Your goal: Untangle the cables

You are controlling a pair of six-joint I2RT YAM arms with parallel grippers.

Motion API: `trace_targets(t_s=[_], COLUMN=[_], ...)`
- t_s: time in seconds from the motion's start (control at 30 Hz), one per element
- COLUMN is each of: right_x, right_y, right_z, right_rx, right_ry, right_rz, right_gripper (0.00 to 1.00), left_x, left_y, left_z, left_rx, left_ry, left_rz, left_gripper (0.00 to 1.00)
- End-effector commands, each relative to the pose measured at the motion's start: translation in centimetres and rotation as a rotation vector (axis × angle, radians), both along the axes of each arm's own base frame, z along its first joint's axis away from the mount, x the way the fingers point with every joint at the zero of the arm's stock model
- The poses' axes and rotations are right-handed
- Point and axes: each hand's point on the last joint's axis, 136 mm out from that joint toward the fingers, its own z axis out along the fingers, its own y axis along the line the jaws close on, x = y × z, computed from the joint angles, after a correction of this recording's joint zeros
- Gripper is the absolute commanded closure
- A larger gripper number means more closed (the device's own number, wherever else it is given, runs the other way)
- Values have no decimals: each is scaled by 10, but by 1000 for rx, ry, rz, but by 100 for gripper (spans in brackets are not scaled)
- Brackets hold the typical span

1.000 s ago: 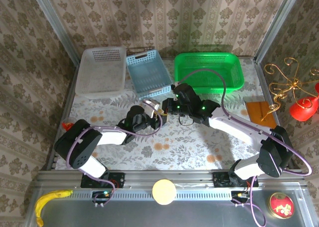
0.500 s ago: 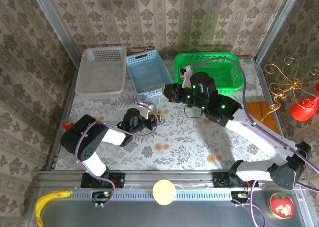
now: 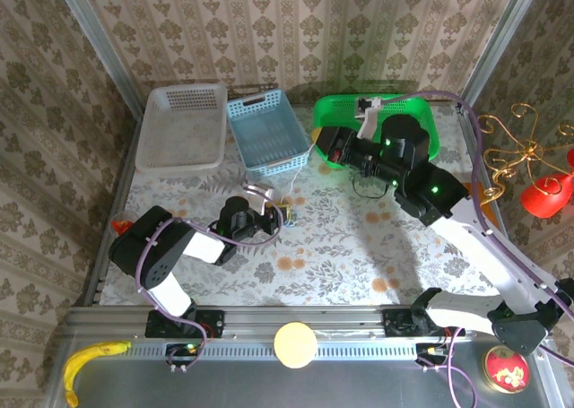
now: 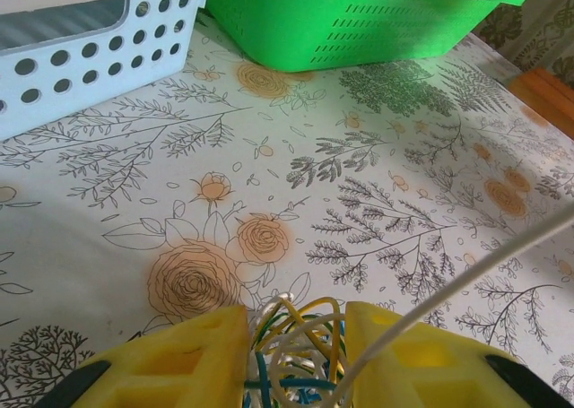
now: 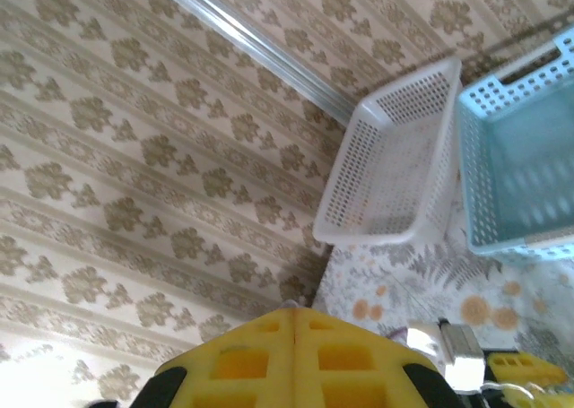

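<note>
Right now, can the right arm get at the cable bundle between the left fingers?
Probably yes: open tabletop lies between the raised right fingers and the cable bundle, though the left fingers flank it.

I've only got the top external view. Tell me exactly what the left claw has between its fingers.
Observer: On the left wrist view, a knot of cables in yellow, blue-green and pale strands sits between the yellow fingers of the left claw, touching both.
Operator: Now report the right claw.
Observer: On its own wrist view, the right claw has its fingers pressed together with no gap.
Operator: Trace the pale strand.
Observer: The pale cable leaves the knot in a straight line, up and to the right, and runs off the picture's edge. I cannot tell where it ends.
</note>
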Motion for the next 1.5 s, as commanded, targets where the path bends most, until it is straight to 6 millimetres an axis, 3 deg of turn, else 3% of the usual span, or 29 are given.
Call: trace_targets(t_s=[0.0, 0.17, 0.3, 0.63, 0.9, 1.03, 1.27, 1.47], right_x=[-14, -21, -27, -49, -67, -61, -34, -20], right_y=[2, -3, -25, -58, -62, -55, -43, -37], right_z=[61, 102, 138, 196, 245, 239, 182, 148], right_rx=[91, 92, 121, 184, 229, 227, 207, 203], right_ry=[-103, -176, -247, -369, -449, -420, -308, -244], right_rz=[65, 80, 48, 15, 65, 89, 83, 80], right_gripper=[100, 100, 100, 100, 100, 100, 100, 100], left_x=[-1, -2, -3, -5, -7, -8, -10, -20], left_y=[1, 2, 4, 6, 9, 11, 11, 1], left_z=[0, -5, -7, -14, -20, -21, -5, 22], left_rx=[-20, -22, -19, -9, -7, -8, -50, -58], left_ry=[11, 27, 35, 47, 57, 56, 46, 16], left_rz=[-3, 4, 11, 15, 27, 32, 27, -54], left_gripper=[66, 65, 65, 65, 65, 65, 59, 44])
